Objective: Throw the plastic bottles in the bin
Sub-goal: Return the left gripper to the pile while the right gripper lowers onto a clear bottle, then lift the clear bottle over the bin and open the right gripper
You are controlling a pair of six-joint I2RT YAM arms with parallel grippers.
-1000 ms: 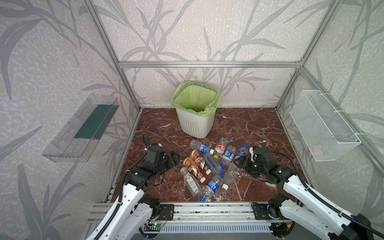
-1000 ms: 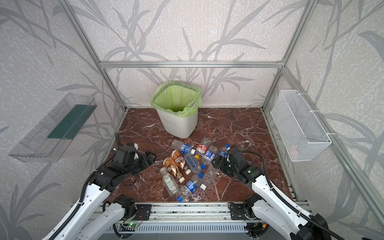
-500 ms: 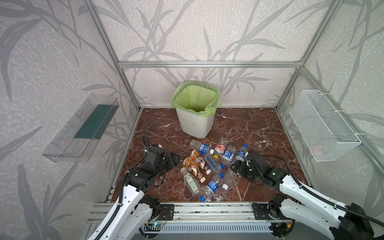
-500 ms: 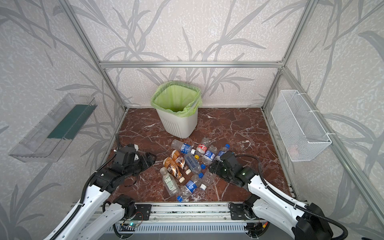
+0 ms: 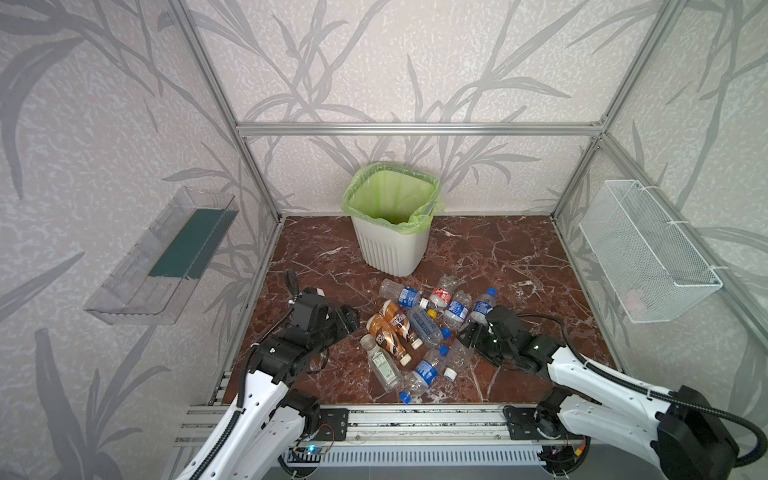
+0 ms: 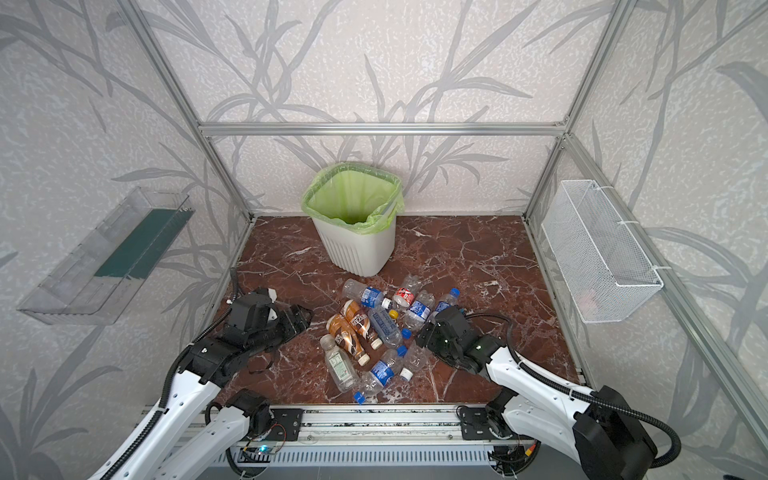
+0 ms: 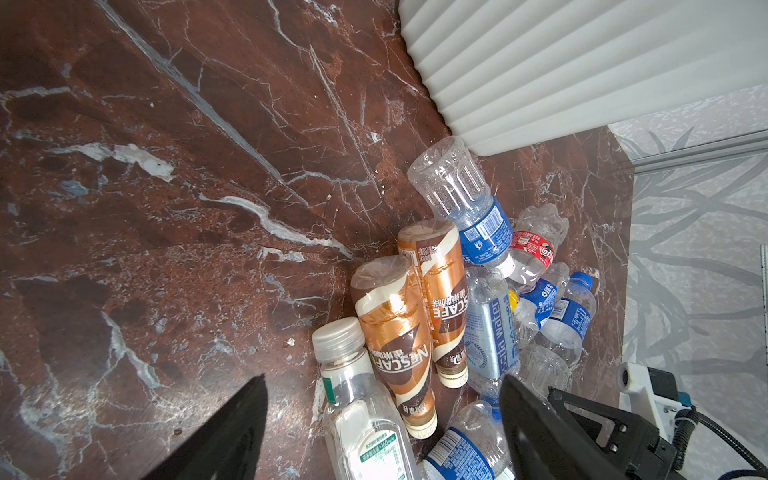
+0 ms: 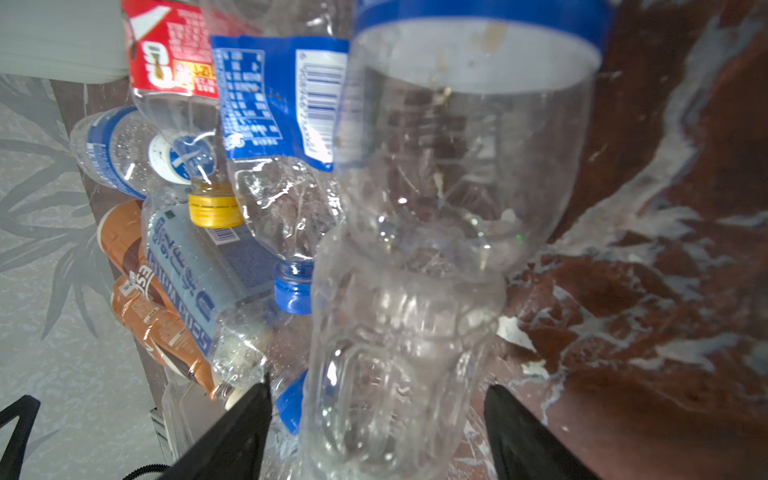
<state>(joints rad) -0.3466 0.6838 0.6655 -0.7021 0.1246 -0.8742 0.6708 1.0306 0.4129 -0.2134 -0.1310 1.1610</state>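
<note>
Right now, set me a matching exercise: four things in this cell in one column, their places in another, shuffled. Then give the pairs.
Things:
1. white ribbed bin
2. wire-mesh basket
3. clear plastic tray
4. Nescafe bottles

Places:
A. mounted on the right side
B. lying on the marble floor
C. standing upright at the back
D. mounted on the left side

Pairs: 1-C, 2-A, 3-D, 4-B
</note>
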